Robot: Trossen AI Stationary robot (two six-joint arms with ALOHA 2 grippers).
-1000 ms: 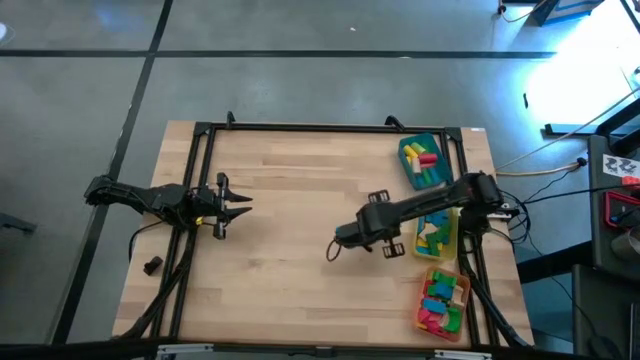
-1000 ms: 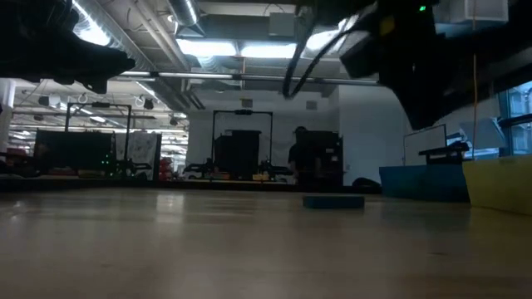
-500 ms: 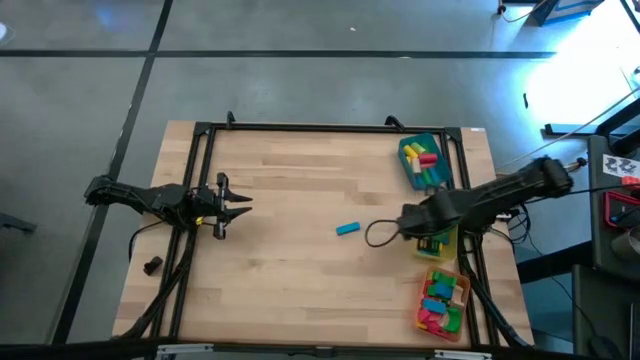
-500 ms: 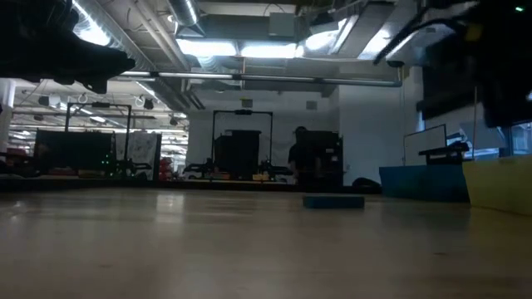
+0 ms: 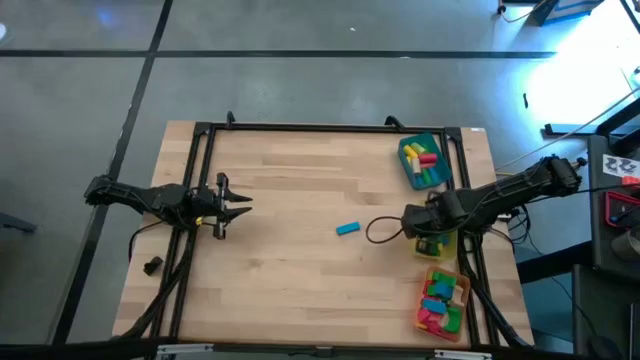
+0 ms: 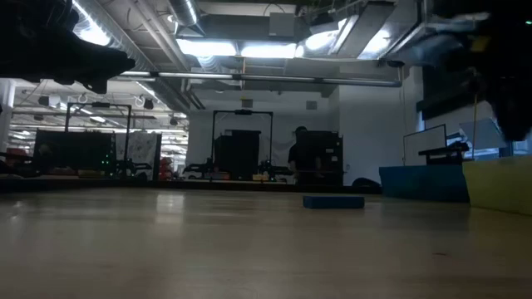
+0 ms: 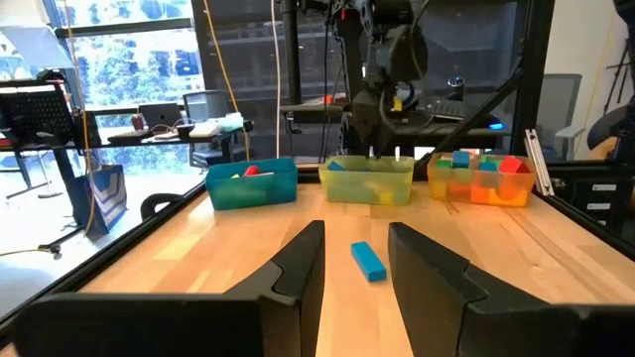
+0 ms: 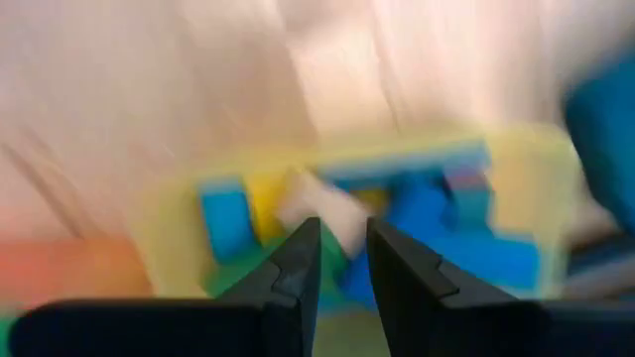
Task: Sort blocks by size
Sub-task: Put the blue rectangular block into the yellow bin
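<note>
Pale wood planking forms the table (image 5: 290, 190), which is framed by dark rails and is seen whole from above. Along its right edge three plastic trays are lined up, presumably one per block size: a teal tray (image 5: 421, 161) farthest back, a yellow tray (image 5: 449, 238) in the middle and an orange tray (image 5: 442, 303) nearest the front. Each is already loaded with coloured blocks, so the sorting is judged to be nearly done.

The right arm is reached across the yellow tray, with the right gripper (image 5: 428, 226) held over its contents; in the right wrist view the two fingers are seen with a narrow gap between them, and a pale piece lies in line with that gap, but whether it is gripped cannot be told from so blurred a picture. The placement suggests that a block is being dropped into, or picked out of, that tray.

The left arm is parked at the table's left side, and the left gripper (image 5: 228, 207) is held with its fingers spread apart and nothing between them, aimed across the table.

One blue block (image 5: 347, 229) is left on the bare wood near the middle of the table, well apart from both grippers and the trays; it appears to be the last piece to be sorted.
</note>
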